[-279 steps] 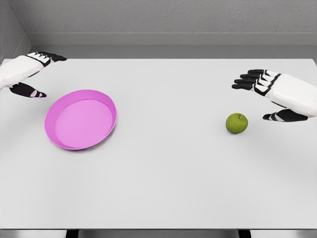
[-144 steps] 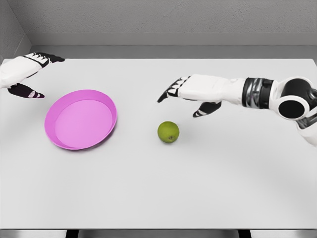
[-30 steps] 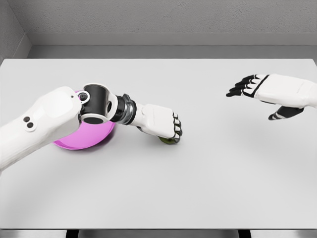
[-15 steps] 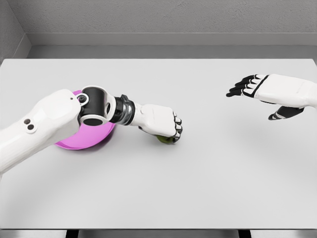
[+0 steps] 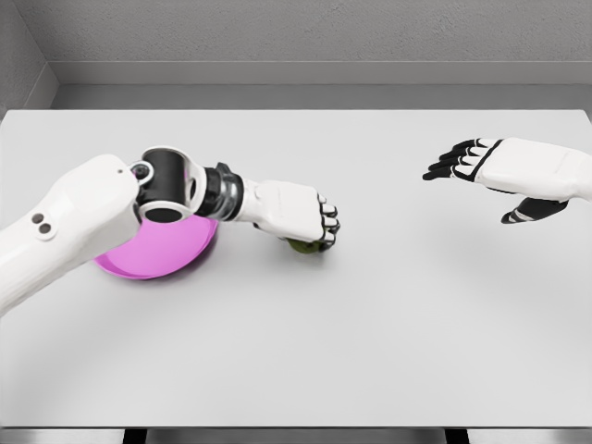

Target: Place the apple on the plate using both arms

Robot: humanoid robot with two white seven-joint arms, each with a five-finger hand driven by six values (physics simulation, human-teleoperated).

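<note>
Left hand (image 5: 298, 214) is clamped over the apple (image 5: 301, 244), fingers curled down around it, so only a sliver of green shows under the palm. Apple sits near the middle of the table (image 5: 370, 333), just right of the plate (image 5: 157, 252), and I can't tell if it's off the surface yet.

For this step I'd say keep the grip snug and lift straight up before swinging left, high enough to clear the plate's rim, then set it down in the center so it doesn't roll off.

Plate is near the table's left edge. The part I can see is bare, but the left forearm covers a lot of it.

Right hand (image 5: 490, 171) hovers near the right edge, fingers spread, holding nothing.
</note>
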